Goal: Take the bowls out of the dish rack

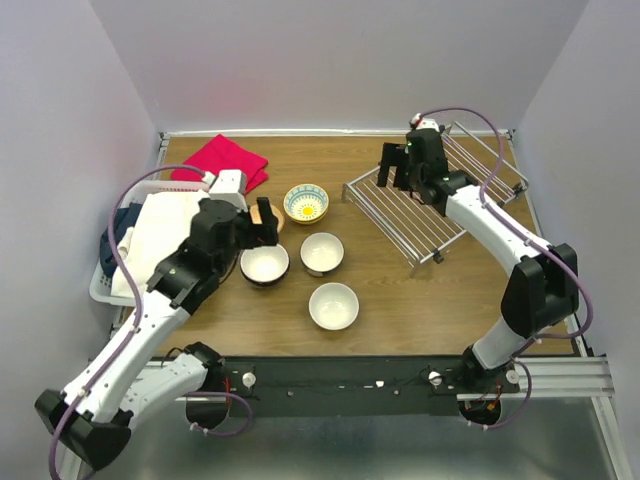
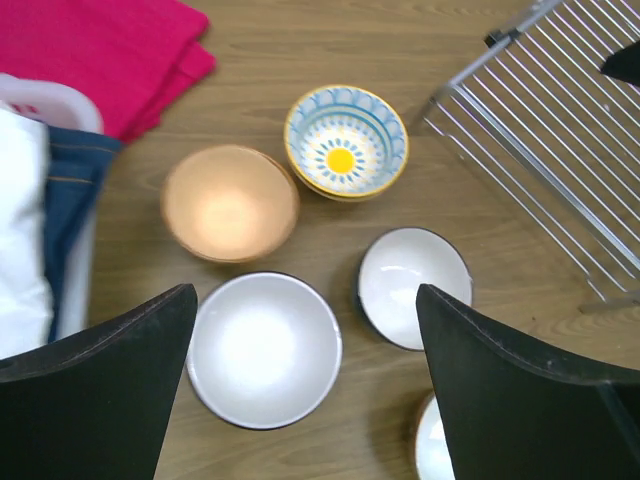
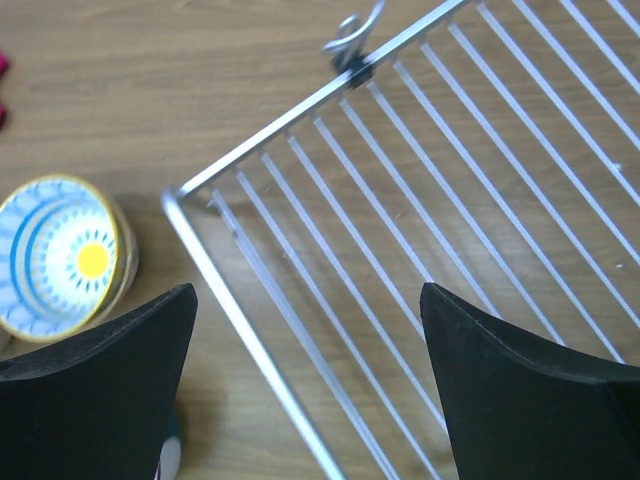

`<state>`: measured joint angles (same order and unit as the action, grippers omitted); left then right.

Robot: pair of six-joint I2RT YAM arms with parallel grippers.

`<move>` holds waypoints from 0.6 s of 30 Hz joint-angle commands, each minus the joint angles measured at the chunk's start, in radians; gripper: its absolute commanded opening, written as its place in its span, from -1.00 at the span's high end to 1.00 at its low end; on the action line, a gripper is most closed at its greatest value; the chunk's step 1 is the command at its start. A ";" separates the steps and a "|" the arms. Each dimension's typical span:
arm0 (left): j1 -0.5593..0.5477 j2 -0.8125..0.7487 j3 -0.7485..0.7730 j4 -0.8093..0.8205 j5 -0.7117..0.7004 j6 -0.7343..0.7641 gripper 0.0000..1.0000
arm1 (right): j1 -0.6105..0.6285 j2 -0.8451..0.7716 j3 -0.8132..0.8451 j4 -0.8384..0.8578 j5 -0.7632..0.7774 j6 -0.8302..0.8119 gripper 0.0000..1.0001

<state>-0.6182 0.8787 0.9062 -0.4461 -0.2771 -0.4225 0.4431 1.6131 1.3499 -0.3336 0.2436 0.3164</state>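
My left fingers (image 2: 100, 400) are spread wide above a white round ceramic bowl (image 2: 262, 350); my right fingers (image 3: 530, 400) are spread over the silver wire dish rack (image 3: 270, 128) at the desk's (image 1: 420, 300) far-right corner.

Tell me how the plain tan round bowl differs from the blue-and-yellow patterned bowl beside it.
The tan bowl is plain inside; the patterned bowl shows blue arcs around a yellow centre. The tan bowl sits nearer the white plastic basket, the patterned bowl nearer the silver wire rack. Both stand upright on the wooden table.
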 commanded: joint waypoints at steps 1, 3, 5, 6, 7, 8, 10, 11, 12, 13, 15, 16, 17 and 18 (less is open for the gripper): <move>0.159 -0.047 0.095 -0.134 -0.043 0.122 -0.98 | -0.135 0.016 0.081 -0.031 -0.063 0.099 -1.00; 0.224 -0.063 0.129 -0.181 -0.062 0.129 -0.98 | -0.217 -0.019 0.075 -0.056 -0.069 0.124 -1.00; 0.247 -0.078 0.146 -0.215 -0.076 0.123 -0.98 | -0.279 -0.105 0.063 -0.080 -0.066 0.136 -1.00; 0.252 -0.096 0.163 -0.254 -0.105 0.117 -0.98 | -0.344 -0.137 0.042 -0.102 -0.066 0.138 -1.00; 0.259 -0.106 0.174 -0.275 -0.120 0.107 -0.98 | -0.378 -0.178 0.031 -0.116 -0.067 0.135 -1.00; 0.259 -0.116 0.192 -0.293 -0.134 0.100 -0.98 | -0.409 -0.250 0.017 -0.128 -0.066 0.125 -1.00; 0.259 -0.161 0.201 -0.339 -0.180 0.091 -0.98 | -0.477 -0.332 -0.035 -0.151 -0.038 0.078 -1.00; 0.261 -0.178 0.203 -0.351 -0.200 0.082 -0.98 | -0.484 -0.369 -0.053 -0.154 -0.014 0.061 -1.00; 0.261 -0.222 0.209 -0.374 -0.217 0.073 -0.97 | -0.483 -0.448 -0.069 -0.175 0.043 0.043 -1.00; 0.259 -0.332 0.232 -0.414 -0.290 0.029 -0.98 | -0.478 -0.551 -0.136 -0.206 0.069 0.070 -1.00; 0.259 -0.394 0.230 -0.416 -0.316 0.039 -0.98 | -0.452 -0.645 -0.167 -0.220 0.124 0.067 -1.00; 0.259 -0.449 0.232 -0.414 -0.320 0.053 -0.98 | -0.445 -0.669 -0.187 -0.223 0.146 0.053 -1.00; 0.259 -0.474 0.235 -0.413 -0.318 0.086 -0.98 | -0.387 -0.699 -0.192 -0.229 0.181 0.024 -1.00; 0.259 -0.497 0.238 -0.417 -0.307 0.105 -0.98 | -0.371 -0.758 -0.198 -0.231 0.189 0.017 -1.00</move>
<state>-0.3637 0.5179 1.1061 -0.8124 -0.5041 -0.3603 -0.0196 0.9710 1.2201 -0.4747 0.3000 0.3874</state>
